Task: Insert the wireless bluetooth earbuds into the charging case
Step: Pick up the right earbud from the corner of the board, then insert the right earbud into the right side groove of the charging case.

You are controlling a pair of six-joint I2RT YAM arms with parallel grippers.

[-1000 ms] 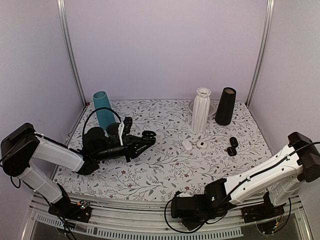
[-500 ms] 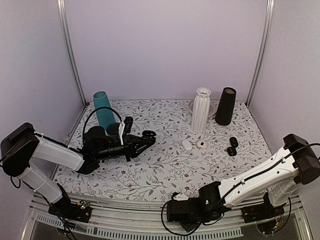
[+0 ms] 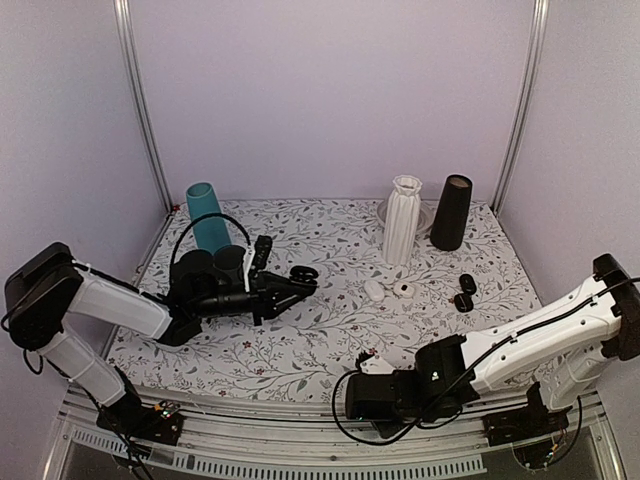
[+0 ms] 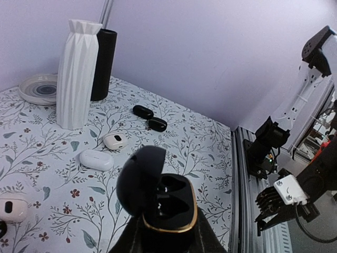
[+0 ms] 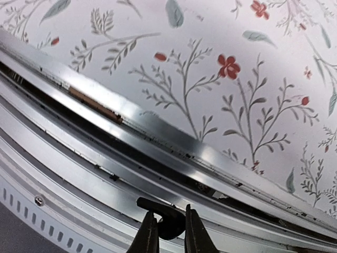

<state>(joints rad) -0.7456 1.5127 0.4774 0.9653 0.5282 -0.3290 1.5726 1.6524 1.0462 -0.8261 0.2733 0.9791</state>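
Could snag on the bottom-centre rail with right gripper clenched round a small black piece, well apart from right-of-centre black pieces and the open charging case clamped in left gripper, left-of-centre.

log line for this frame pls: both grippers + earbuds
left fingers: shut on open-lidded case | right fingers: shut at near rail, holding an earbud | earbuds: one in right fingers, not in case

Left wrist view: charging case base masked by left fingers, which are cut off at the lower edge. Right wrist view: right fingers likewise cropped; dark piece between them is an earbud.
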